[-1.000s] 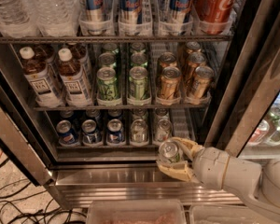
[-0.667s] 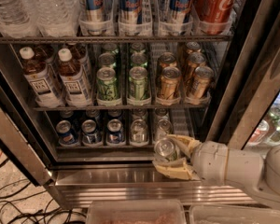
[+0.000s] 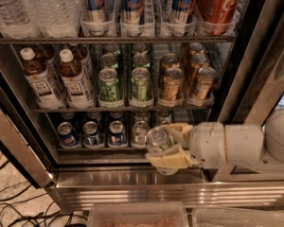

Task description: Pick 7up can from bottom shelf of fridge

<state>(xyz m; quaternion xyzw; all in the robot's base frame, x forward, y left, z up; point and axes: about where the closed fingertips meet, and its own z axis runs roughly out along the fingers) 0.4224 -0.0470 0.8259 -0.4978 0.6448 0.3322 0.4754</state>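
The fridge (image 3: 248, 74) stands open in front of me, with racks of bottles and cans. My gripper (image 3: 160, 144) reaches in from the right at the bottom shelf (image 3: 104, 151). Its cream fingers (image 3: 171, 159) are shut on the 7up can (image 3: 157, 137), one above it and one below. The can's silver top faces the camera and a little pale body shows beneath. It is held in front of the shelf's right end, above the steel front ledge (image 3: 132, 178).
Several blue-and-red cans (image 3: 91, 132) and a pale can (image 3: 140, 130) stand on the bottom shelf to the left. Green and gold cans and tea bottles (image 3: 75, 82) fill the rack above. The door frame (image 3: 19, 155) slants at the left. Clear bins (image 3: 137, 216) lie below.
The gripper has moved left and a little up in the picture, carrying the can with it. The cans on the racks have not moved.
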